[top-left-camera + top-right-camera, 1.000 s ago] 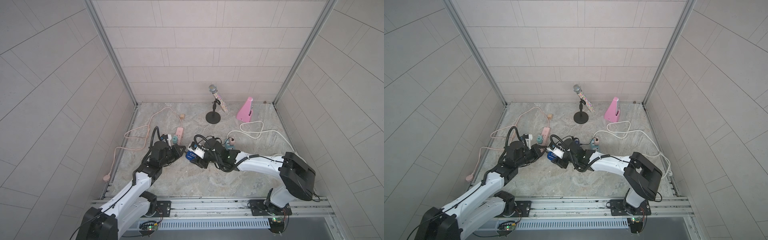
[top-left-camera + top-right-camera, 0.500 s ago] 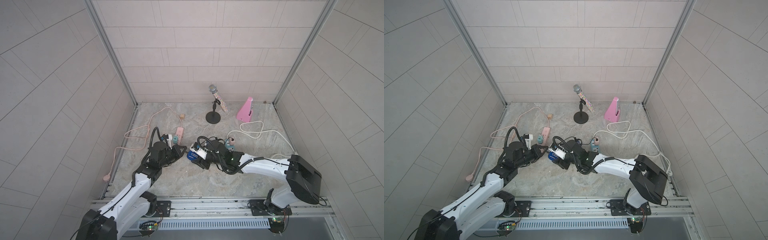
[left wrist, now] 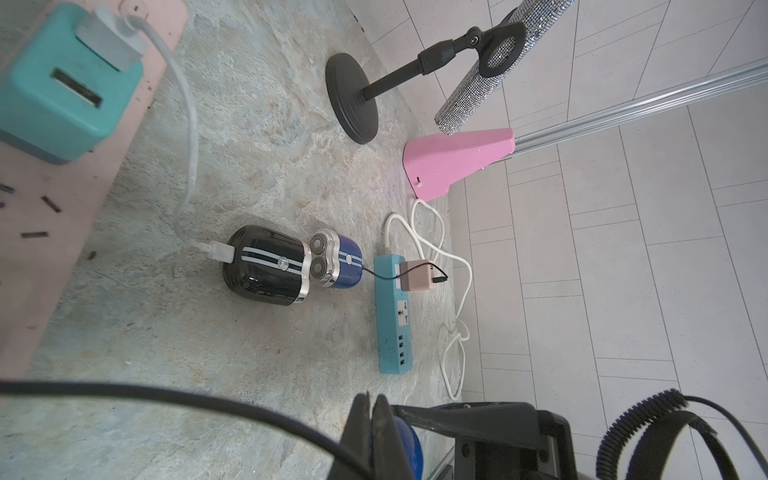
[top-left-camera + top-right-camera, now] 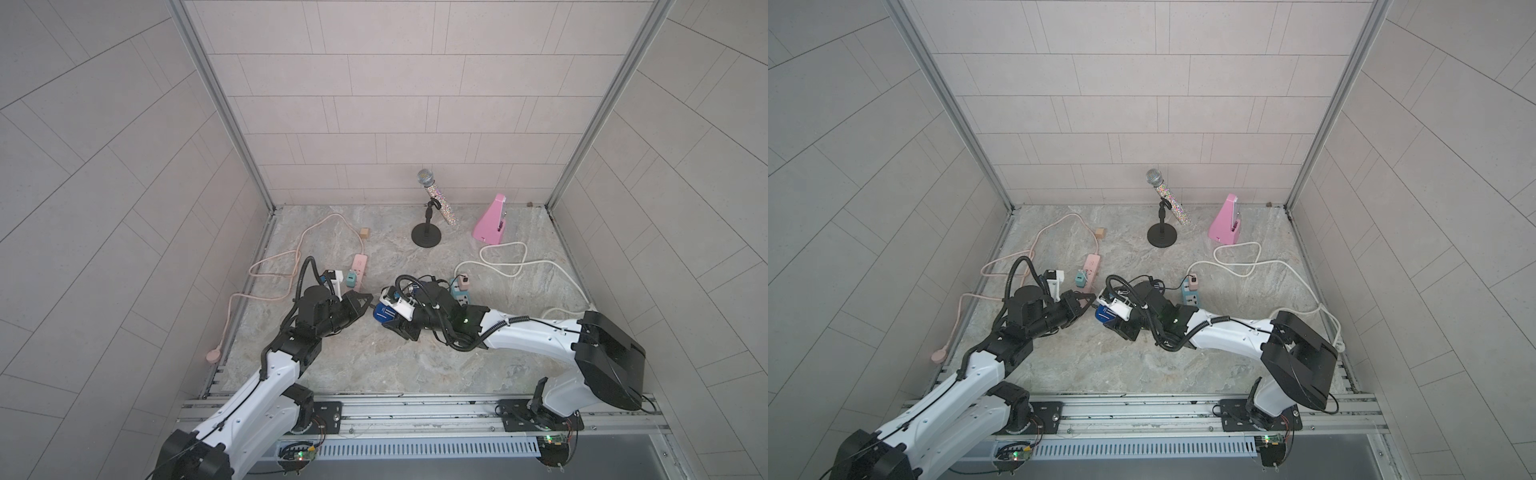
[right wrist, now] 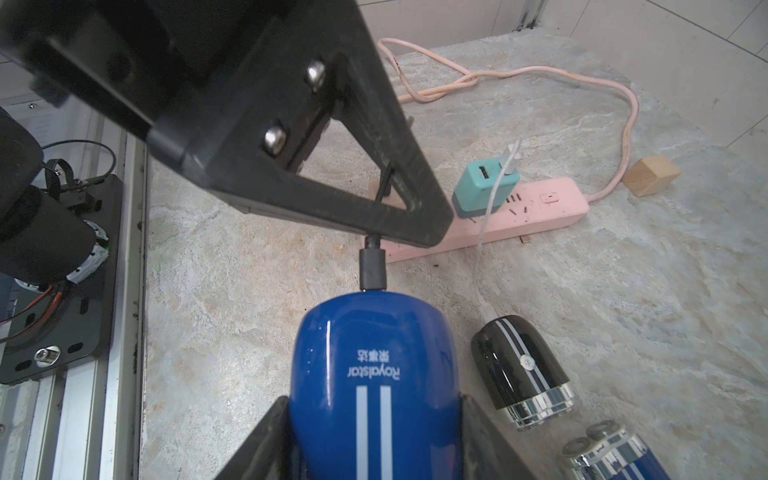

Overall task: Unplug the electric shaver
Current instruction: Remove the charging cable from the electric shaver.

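**Unplugging step, plug seated.** The shaver (image 5: 365,332), blue, sits near the pink strip (image 5: 540,208), on its robot side. The right gripper (image 5: 374,401) has its jaws parted to the body's width and clamped on it. The left gripper (image 3: 371,409), jaws fully closed, appears to pinch the cord (image 5: 385,183) just behind the plug (image 5: 372,266). We judge a straight pull apart comes next. A black shaver (image 5: 521,365) and a second blue one (image 5: 615,453), also near the strip, lie clear of that line.
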Controlling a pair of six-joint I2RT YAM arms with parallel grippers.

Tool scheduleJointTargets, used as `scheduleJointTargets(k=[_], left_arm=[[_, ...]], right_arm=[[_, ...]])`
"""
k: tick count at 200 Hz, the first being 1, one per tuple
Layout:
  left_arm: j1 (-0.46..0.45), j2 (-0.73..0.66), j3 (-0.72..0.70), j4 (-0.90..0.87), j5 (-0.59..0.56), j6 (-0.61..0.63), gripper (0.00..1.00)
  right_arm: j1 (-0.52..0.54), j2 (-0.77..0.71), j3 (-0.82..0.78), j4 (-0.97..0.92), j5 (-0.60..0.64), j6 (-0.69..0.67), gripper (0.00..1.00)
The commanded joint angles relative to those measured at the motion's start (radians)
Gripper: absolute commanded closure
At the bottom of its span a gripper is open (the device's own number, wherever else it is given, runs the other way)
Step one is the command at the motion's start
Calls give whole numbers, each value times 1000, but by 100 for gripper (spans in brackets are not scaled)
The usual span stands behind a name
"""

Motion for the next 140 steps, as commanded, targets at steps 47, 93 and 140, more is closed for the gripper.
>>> scheduleJointTargets(k=[47,93,140], left_arm=[[90,-82,-3,-14,-101,29,100],[97,-73,1,-12,-87,33,100],[96,-68,-2,-30,-74,61,100]], right_arm=[[-14,-21,-63,-168,53,12,76],[-18,-19,-57,-176,67,19,77],[-105,-20,79,-259,104,29,78]])
